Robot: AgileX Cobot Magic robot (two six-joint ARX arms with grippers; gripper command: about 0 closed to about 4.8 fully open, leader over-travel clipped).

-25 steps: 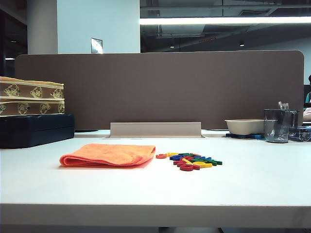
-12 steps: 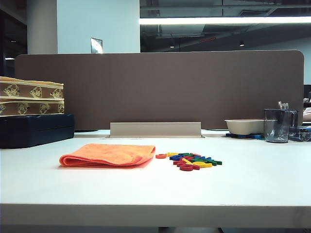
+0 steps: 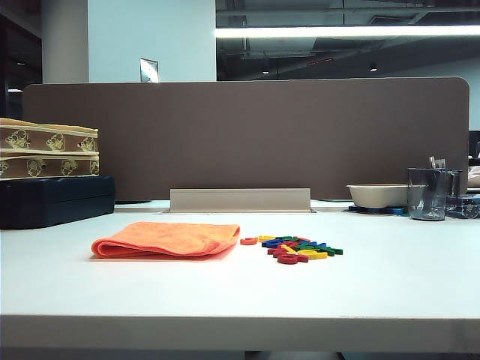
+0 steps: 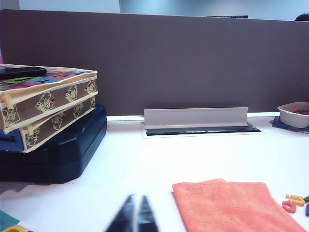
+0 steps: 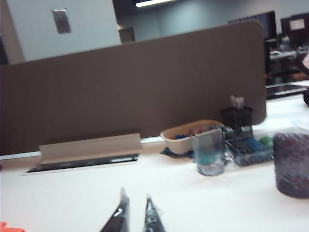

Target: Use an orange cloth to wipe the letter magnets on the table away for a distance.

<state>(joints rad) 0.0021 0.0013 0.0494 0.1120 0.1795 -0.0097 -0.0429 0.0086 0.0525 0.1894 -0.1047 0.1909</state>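
Exterior view is showing one orange cloth [image 3: 166, 240] lying folded and flat on the white tabletop [image 3: 240, 292], and just beside its right edge one heap of letter magnets [image 3: 292, 248] in red, yellow, blue and green, too many and too overlapped for me to count. None of my arms are appearing in that view. I'm hovering my left gripper [image 4: 134, 215] well above the tabletop, to the left of the cloth; its jaws are sitting almost together, only a thin slit between the tips, holding nothing. I'm holding my right gripper [image 5: 134, 212] over bare tabletop, well to the side of the heap; its jaws are standing a narrow gap apart, gripping nothing, touching nothing. Behind, I'm seeing one brown partition [image 3: 247, 135], two patterned boxes [image 3: 49, 154] stacked on one dark case [image 3: 56, 201], and one cream bowl [image 3: 377, 195].
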